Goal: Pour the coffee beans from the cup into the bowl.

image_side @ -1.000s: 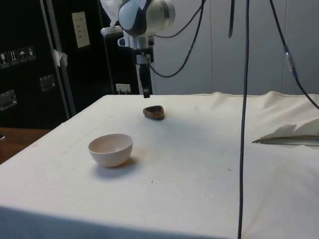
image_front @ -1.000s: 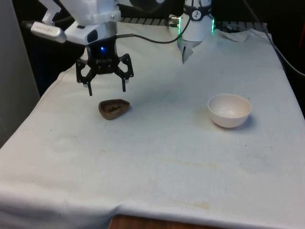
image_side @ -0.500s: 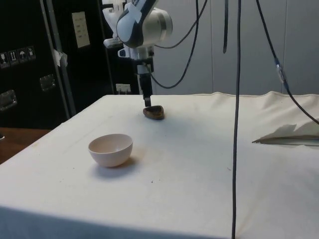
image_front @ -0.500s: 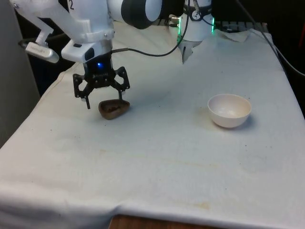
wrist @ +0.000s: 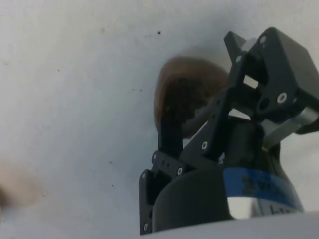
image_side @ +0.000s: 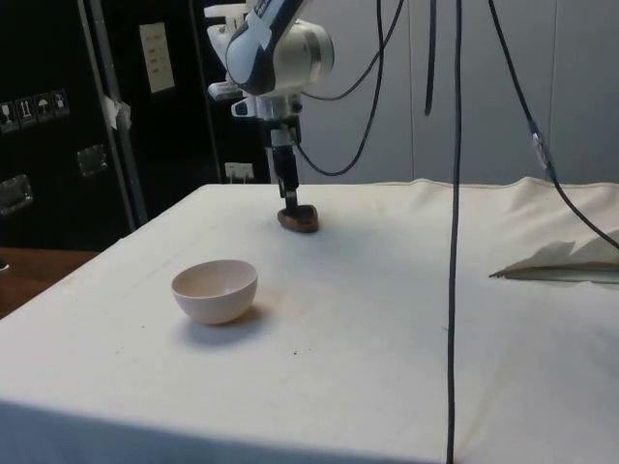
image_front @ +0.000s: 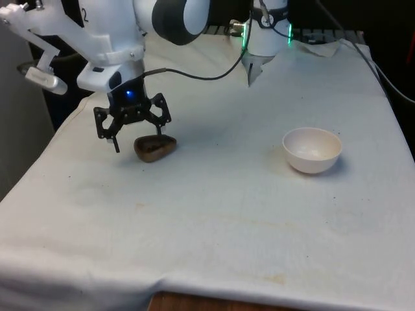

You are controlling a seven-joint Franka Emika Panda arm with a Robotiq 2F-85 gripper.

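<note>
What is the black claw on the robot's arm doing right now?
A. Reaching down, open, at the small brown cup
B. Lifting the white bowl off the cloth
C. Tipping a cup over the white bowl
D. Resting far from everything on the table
A: the gripper is open and down at the brown cup, which sits on the cloth, well apart from the white bowl.

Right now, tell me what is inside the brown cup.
The brown cup holds dark coffee beans on its floor. The tool, open, straddles its rim and covers part of the inside.
</note>
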